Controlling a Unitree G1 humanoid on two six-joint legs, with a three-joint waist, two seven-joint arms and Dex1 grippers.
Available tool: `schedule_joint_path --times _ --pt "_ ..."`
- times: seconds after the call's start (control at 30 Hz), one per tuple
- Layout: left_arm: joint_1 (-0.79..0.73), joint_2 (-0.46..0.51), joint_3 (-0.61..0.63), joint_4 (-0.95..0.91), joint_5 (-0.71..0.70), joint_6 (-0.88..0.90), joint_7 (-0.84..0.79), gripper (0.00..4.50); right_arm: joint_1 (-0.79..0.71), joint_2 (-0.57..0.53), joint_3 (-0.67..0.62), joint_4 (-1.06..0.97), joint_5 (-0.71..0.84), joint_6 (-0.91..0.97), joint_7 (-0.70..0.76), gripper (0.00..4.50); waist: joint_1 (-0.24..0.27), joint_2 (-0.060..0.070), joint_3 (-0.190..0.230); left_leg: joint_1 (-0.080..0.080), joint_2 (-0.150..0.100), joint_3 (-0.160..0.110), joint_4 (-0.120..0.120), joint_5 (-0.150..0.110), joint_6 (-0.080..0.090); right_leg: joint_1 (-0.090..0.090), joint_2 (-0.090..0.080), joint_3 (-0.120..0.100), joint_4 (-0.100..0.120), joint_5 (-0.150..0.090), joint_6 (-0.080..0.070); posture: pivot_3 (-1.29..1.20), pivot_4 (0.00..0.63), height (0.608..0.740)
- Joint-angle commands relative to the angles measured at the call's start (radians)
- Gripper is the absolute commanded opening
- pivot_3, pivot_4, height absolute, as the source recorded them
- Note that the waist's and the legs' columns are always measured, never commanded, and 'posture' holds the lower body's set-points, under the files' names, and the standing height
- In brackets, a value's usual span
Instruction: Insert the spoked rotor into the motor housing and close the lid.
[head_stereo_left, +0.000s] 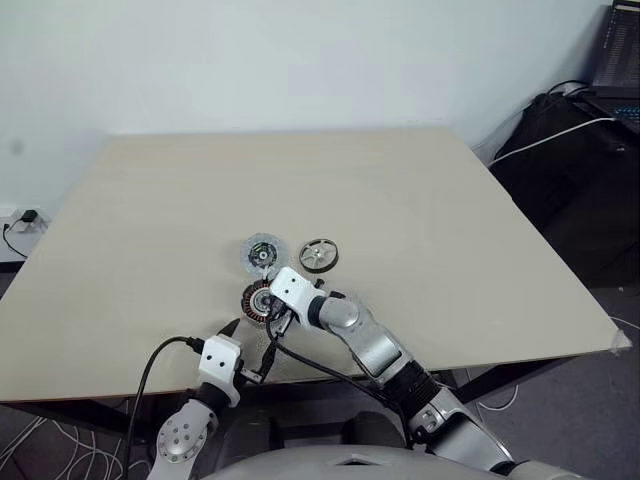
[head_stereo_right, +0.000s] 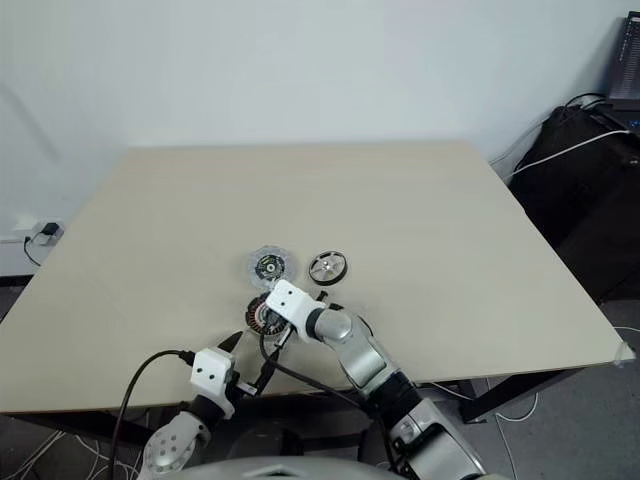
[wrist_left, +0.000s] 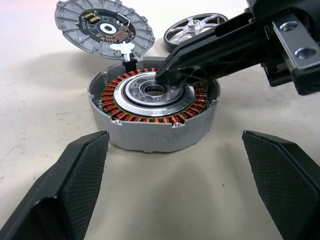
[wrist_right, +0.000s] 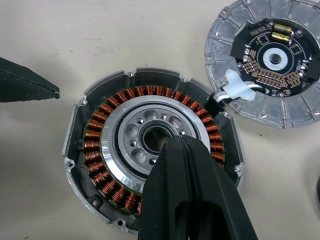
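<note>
Left claw is idling nearest my view, fingers spread wide, holding nothing. Right claw, pressed together and empty, is hovering at the hub of the round copper-wound motor housing on the beige tabletop. Silver spoked rotor and pale grey lid disc are lying just beyond, untouched. I'm judging the rotor needs a level, centred pickup first.

A pale beige table carries three small round parts, all in its near half and close to the near edge. The motor housing lies nearest to that edge, open side up, with its ring of copper windings visible. Just beyond it lies the lid, circuit face up; a short white cable seems to join the two. The spoked rotor lies flat beside the lid, toward the right edge.
</note>
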Motion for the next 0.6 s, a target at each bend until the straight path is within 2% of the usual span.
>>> schedule_joint_path --times 0.03,0.37,0.6 --pt "-0.008 0.001 -0.002 -0.051 -0.008 -0.004 -0.005 4.50 -0.003 0.009 -0.018 -0.033 0.014 -0.012 -0.002 0.01 0.000 0.000 0.000 0.000 0.000 0.000 0.000 0.000 0.000 0.000 0.000 0.000 0.000 0.000 0.000 0.00 0.000 0.740" --pt "-0.001 0.000 -0.003 -0.079 -0.005 0.010 0.001 4.50 0.001 0.051 -0.064 -0.060 0.067 -0.119 -0.031 0.01 0.000 0.000 0.000 0.000 0.000 0.000 0.000 0.000 0.000 0.000 0.000 0.000 0.000 0.000 0.000 0.00 0.000 0.740" --pt "-0.009 -0.007 0.001 -0.115 -0.014 0.032 0.010 4.50 0.035 0.030 -0.193 -0.147 0.123 -0.092 -0.087 0.01 0.001 0.000 0.000 -0.001 0.000 0.000 0.000 0.000 0.000 0.000 0.000 0.000 0.000 0.000 0.000 0.00 0.000 0.740"
